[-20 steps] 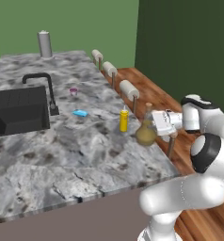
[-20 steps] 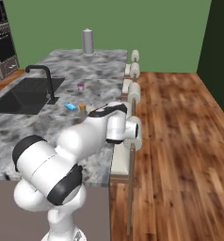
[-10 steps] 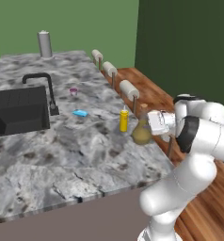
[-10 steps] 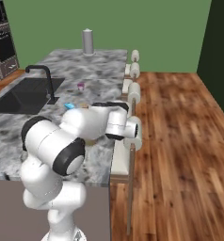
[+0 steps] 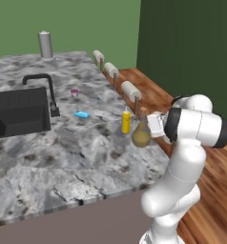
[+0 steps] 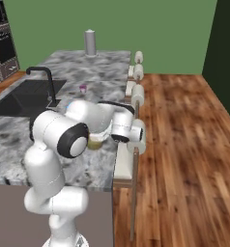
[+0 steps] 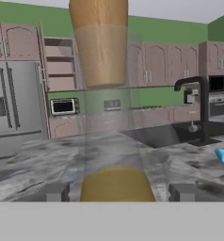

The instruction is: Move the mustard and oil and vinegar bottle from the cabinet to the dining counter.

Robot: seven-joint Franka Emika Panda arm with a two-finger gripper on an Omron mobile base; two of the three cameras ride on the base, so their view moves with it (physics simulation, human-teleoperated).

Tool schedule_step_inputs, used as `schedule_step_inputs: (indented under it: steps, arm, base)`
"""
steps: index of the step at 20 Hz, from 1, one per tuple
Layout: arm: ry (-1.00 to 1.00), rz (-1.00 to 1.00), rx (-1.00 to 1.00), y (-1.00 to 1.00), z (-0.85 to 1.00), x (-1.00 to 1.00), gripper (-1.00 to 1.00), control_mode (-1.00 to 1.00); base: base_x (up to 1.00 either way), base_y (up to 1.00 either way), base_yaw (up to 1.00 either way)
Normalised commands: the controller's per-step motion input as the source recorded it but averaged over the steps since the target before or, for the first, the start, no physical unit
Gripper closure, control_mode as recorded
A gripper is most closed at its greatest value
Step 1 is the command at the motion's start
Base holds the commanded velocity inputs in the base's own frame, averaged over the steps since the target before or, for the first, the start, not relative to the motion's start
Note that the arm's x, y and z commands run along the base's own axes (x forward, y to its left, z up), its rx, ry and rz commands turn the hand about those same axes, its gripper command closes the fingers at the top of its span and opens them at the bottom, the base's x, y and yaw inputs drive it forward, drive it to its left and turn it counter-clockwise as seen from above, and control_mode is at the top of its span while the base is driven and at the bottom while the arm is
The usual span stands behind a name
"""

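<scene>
The claw holds the oil and vinegar bottle, its two dark fingertips set to either side of it in the hand view. There the flask's thin neck and tan stopper rise straight up the middle, very close to the camera, as the claw holds the bottle. The bottle stands upright on the marbled counter near its stool-side edge. The mustard stands upright just beside it, a little farther along the counter. Beyond them lie a small blue object and the black sink with its faucet.
</scene>
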Motion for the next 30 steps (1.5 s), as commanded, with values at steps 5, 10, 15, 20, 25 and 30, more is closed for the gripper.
schedule_step_inputs:
  steps: [5, 10, 15, 20, 25, 30]
  arm:
    - [0.0, 0.0, 0.0, 0.01, -0.28, 0.21, 1.0, -1.0]
    - [0.0, 0.0, 0.0, 0.01, -0.14, 0.3, 1.0, -1.0]
    - [0.0, 0.0, 0.0, 0.04, -0.16, 0.31, 1.0, -1.0]
    - [-0.01, 0.0, 0.0, 0.1, -0.25, 0.29, 1.0, -1.0]
    - [-0.06, 0.0, 0.0, 0.14, -0.31, 0.07, 1.0, -1.0]
    - [-0.1, 0.0, 0.0, 0.09, -0.35, -0.01, 1.0, -1.0]
  base:
    - [0.0, 0.0, 0.0]
    - [0.0, 0.0, 0.0]
    - [0.0, 0.0, 0.0]
    - [0.0, 0.0, 0.0]
    - [0.0, 0.0, 0.0]
    - [0.0, 0.0, 0.0]
